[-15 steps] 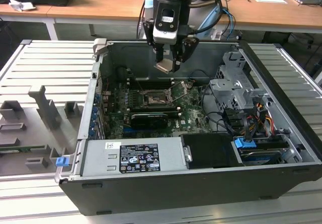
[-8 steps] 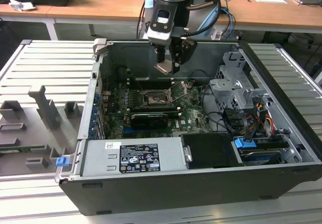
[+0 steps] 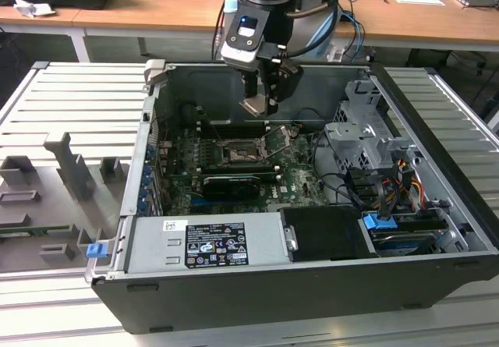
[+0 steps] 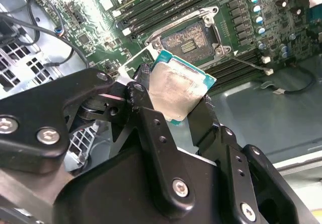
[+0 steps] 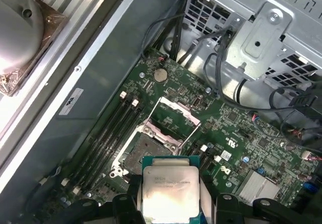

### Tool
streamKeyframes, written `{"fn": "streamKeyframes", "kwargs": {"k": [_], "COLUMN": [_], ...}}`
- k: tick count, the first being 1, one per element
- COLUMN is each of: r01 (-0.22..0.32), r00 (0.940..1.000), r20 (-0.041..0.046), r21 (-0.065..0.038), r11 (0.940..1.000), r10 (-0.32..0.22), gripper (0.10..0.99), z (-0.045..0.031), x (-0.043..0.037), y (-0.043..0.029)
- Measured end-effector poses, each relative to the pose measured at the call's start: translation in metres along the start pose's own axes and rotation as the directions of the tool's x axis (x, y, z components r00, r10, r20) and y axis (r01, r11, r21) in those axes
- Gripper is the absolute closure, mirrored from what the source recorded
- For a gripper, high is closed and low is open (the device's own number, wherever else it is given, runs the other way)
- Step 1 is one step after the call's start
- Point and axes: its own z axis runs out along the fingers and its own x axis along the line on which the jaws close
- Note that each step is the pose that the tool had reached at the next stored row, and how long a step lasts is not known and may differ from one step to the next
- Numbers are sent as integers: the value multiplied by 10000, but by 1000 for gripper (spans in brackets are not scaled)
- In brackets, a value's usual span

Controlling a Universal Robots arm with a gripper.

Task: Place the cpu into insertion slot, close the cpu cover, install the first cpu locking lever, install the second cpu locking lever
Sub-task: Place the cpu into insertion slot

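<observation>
a slatted metal table (image 3: 70, 97) carries one open black computer case (image 3: 234, 300), which takes up the middle and the exterior view's right; inside it lie one green circuit board (image 3: 300, 177) in the centre, one silver power supply (image 3: 203, 242) along the lower edge of the frame, and a grey drive cage (image 3: 362, 140) with loose cables on the exterior view's right; on the board sits one insertion slot (image 3: 239, 154), its dark centre bare; one cpu cover (image 3: 279, 140) stands tilted up just beside it, hinged open.

one arm comes down from the upper middle of the exterior view; its gripper (image 3: 263, 97) is clenched on the cpu (image 3: 256, 107), one black finger on each of two opposite edges; the cpu hangs above the board, apart from the slot; in the second wrist view the cpu (image 4: 176, 90) is one flat square with a dull silver top, smeared and streaked, and a thin teal rim; the first wrist view shows the cpu (image 5: 170, 191) near the slot (image 5: 151, 151).
</observation>
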Motion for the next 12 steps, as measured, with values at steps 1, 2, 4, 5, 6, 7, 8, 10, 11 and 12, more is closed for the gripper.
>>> {"fn": "streamKeyframes", "kwargs": {"k": [1,2,4,5,6,7,8,10,11,12], "r01": [-142,-243,-489,-681,-794,-911,-1052,-1400,-1507,-1630], "r00": [9999,9997,9988,9977,9968,9958,9944,9901,9885,9866], "r20": [10,18,35,49,56,64,75,100,109,118], "r21": [-1,-3,-5,-8,-9,-12,-14,-20,-21,-24], "r11": [9999,9997,9988,9977,9968,9958,9945,9901,9886,9866], "r10": [142,243,489,681,794,911,1052,1401,1507,1630], "gripper": [545,545,545,545,545,545,545,545,545,545], "z": [3,5,9,13,15,17,20,26,28,30], "x": [0,0,0,0,0,0,0,0,0,0], "y": [0,0,-1,-1,-1,-1,-1,-2,-2,-2]}}
